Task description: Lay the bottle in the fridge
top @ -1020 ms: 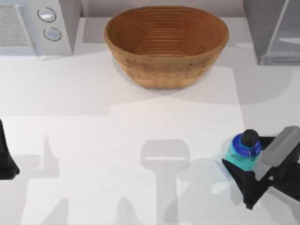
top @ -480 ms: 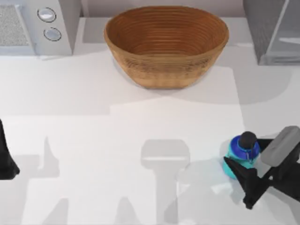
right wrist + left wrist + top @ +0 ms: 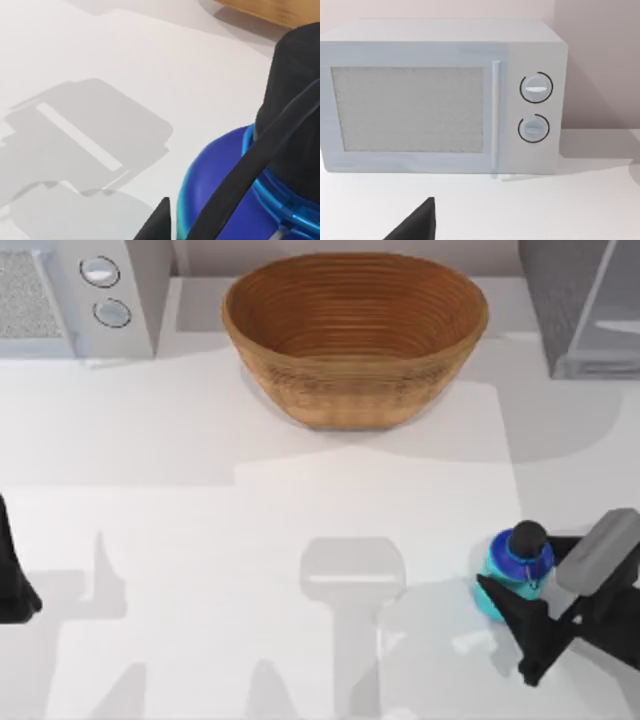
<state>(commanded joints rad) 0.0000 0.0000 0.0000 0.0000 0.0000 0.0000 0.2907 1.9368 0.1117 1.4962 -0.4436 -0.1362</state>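
From above, the bottle (image 3: 516, 565) is standing upright on the table (image 3: 250, 540) near its right edge, well apart from the fridge (image 3: 580, 305) at the far right. The right gripper (image 3: 512, 612) is sitting against the bottle's near side; whether its fingers are gripping I cannot tell. A basket (image 3: 355, 335) is sitting far centre, a microwave (image 3: 80, 295) far left. The left gripper (image 3: 15, 585) is idling at the left edge.

The left wrist camera is facing the microwave (image 3: 442, 97).

The right wrist camera is looking at the bottle (image 3: 235, 200) up close, with its black cap (image 3: 295, 100).

A light grey box-shaped microwave (image 3: 442, 97) with two round dials (image 3: 536, 88) stands on the white table (image 3: 545, 210). A black fingertip (image 3: 417, 225) shows nearby.
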